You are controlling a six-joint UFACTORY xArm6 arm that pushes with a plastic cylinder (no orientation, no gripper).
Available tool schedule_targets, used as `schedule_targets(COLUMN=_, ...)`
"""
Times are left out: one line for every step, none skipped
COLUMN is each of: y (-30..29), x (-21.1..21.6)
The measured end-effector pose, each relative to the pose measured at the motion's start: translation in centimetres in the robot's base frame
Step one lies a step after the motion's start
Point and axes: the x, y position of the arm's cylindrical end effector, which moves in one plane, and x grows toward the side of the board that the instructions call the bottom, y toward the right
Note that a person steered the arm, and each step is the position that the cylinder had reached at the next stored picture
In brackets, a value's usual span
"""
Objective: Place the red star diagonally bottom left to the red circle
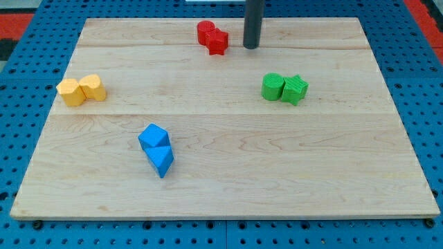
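The pale wooden surface (228,152) is lying on blue pegboard (21,228). No pincer is showing; my tip (250,47) is standing just right of the red star (218,41), which is touching the red circle (205,32) at that circle's lower right.

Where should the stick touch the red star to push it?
No jaws here, so my tip pushes rather than grips. The red star-shaped block sits touching the red round block, on its lower right. My tip stands to the star's right, apart from it. Probably best: touch the star's right face and push toward the view's left, then curve below the circle.
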Motion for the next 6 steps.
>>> schedule_targets(y=-2.1, x=-0.5)
schedule_targets(y=-2.3, x=-0.5)
schedule_targets(y=-2.3, x=-0.4)
schedule_targets(y=-2.6, x=-0.1)
schedule_targets(y=-3.6, x=0.1)
schedule_targets(y=-4.7, x=0.1)
